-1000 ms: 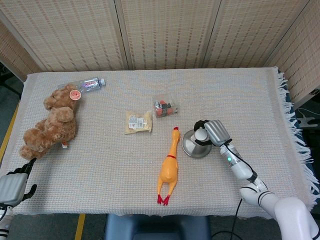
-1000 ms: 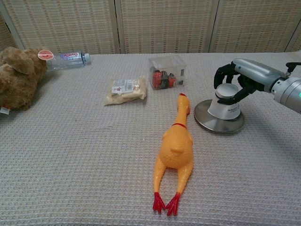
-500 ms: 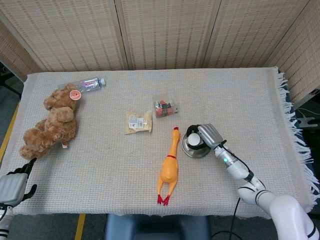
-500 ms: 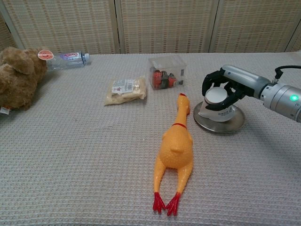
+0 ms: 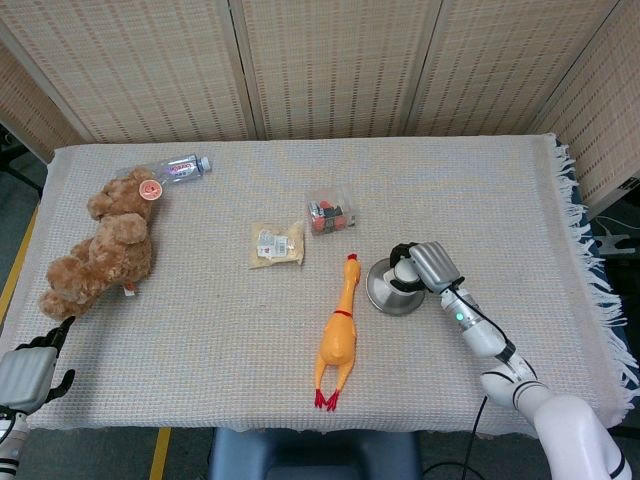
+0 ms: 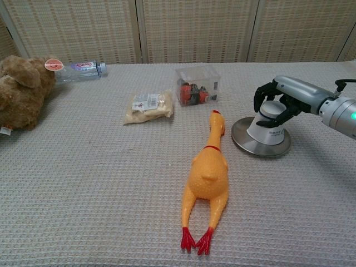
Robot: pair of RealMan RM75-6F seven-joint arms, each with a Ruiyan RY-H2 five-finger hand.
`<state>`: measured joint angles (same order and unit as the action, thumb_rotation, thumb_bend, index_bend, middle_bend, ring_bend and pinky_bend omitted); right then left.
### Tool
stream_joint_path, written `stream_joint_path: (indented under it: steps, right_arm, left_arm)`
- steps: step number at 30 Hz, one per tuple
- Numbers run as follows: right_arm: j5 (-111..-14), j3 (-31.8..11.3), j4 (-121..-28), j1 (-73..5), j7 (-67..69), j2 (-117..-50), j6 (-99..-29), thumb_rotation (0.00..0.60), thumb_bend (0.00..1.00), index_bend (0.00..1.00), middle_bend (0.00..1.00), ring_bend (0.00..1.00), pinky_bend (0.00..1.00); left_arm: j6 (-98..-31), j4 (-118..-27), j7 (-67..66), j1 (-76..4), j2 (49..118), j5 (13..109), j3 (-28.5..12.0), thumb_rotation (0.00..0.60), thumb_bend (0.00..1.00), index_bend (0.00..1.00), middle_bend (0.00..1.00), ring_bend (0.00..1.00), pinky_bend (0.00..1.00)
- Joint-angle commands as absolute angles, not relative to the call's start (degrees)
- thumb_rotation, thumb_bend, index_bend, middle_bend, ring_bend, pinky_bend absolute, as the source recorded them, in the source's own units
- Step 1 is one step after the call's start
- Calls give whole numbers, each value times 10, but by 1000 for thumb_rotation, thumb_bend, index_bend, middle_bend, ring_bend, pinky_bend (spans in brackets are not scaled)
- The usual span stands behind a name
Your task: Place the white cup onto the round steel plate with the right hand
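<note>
The right hand (image 6: 276, 99) is grasping the white cup (image 6: 267, 125) from the right, its fingers curled around the top. The cup stands upright on the round steel plate (image 6: 245, 137), right of the rubber chicken (image 6: 209, 169); I judge that only letting go and pulling away remain

Silver-backed right hand (image 6: 281, 99) with black fingers, white forearm, green light

My two pictures are bright and sharp. Soft light comes from above. Shadows are small and pale. The steel plate (image 6: 261, 146) shines a little.
</note>
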<state>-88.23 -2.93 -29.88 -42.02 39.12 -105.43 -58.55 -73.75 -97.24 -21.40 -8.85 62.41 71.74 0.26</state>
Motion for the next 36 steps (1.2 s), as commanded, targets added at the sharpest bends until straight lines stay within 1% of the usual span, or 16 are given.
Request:
stream_joint_path:
  steps: [1, 7, 12, 15, 22, 28, 32, 36]
  right_arm:
    - [-885, -25, -303, -418, 451, -1056, -582, 600, 121, 601, 550, 504, 829]
    - [-919, 8, -337, -425, 627, -1032, -579, 600, 121, 601, 551, 504, 828]
    - [-937, 24, -332, -427, 702, -1030, -594, 600, 121, 601, 550, 504, 828]
    - [-937, 23, -307, -426, 684, -1041, -602, 600, 121, 601, 550, 504, 828]
    - [-919, 5, -216, -416, 527, -1087, -615, 600, 120, 602, 550, 504, 828]
    - [-907, -7, -167, -414, 428, -1112, -622, 600, 121, 602, 550, 504, 828]
    - [-904, -9, -176, -413, 445, -1112, -623, 600, 121, 602, 550, 504, 828]
    - [-907, -3, -219, -415, 539, -1093, -611, 600, 121, 602, 550, 504, 828]
  left_arm:
    - [-737, -973, -215, -89, 624, 717, 3, 600, 372, 32, 201, 289, 428]
    - [-737, -974, -218, -89, 624, 715, 3, 600, 371, 32, 202, 289, 428]
    - [-737, -975, -217, -89, 623, 716, 4, 600, 372, 32, 202, 289, 428]
    - [-736, -975, -217, -89, 623, 716, 4, 600, 372, 32, 202, 289, 428]
    - [-735, -976, -216, -89, 623, 715, 4, 600, 373, 33, 202, 289, 428]
    - [-732, -976, -218, -90, 623, 714, 5, 600, 372, 32, 202, 289, 428]
    - [-731, -977, -219, -91, 623, 712, 5, 600, 372, 33, 202, 289, 429]
    - [-729, -977, -220, -92, 623, 711, 6, 600, 372, 33, 203, 289, 429]
